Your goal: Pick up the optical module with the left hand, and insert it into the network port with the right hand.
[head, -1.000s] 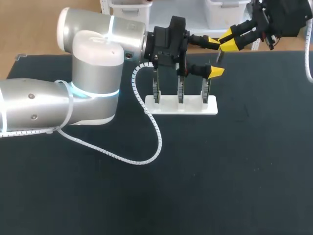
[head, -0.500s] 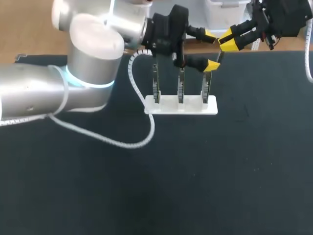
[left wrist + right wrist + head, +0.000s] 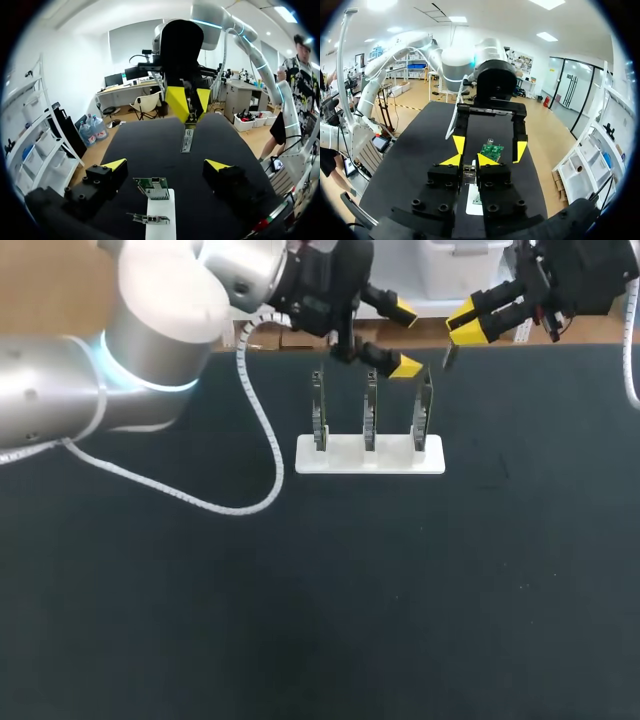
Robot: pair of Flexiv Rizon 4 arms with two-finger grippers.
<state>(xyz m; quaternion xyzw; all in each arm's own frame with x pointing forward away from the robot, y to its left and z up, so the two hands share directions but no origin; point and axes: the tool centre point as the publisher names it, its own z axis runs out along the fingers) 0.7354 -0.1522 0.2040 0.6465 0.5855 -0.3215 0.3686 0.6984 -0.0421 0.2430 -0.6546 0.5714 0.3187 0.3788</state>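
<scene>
A black table [image 3: 320, 620] takes up most of the room in front of me. The left arm [image 3: 90, 390], a fat silver thing with a glowing ring at its joint, comes in from the left far corner and stretches along the back edge. A white coiled cable [image 3: 262, 455] droops from it onto the table top. The right arm [image 3: 590, 275] comes in at the far right corner, and only its dark end shows.

A white stand [image 3: 370, 454] sits towards the back of the table. Three green circuit boards [image 3: 370, 410] stand upright in it, in a row.

The left pincer [image 3: 403, 338] hangs above the stand's right end with its yellow-tipped fingers spread wide, and it has hold of nothing. In the head view its nearer fingertip sits close by the top of the right-hand board; I cannot tell whether the two touch. From that arm's own camera, the end board stands low between the two spread fingers.

The right pincer [image 3: 469, 160] is just beyond it, at the back edge. Its two yellow tips are closed tight on the module [image 3: 187, 140], a slim metal piece that pokes out from between them towards the stand. The module is in the air, near the top of the right-hand board but apart from it, and it sits in no board.
</scene>
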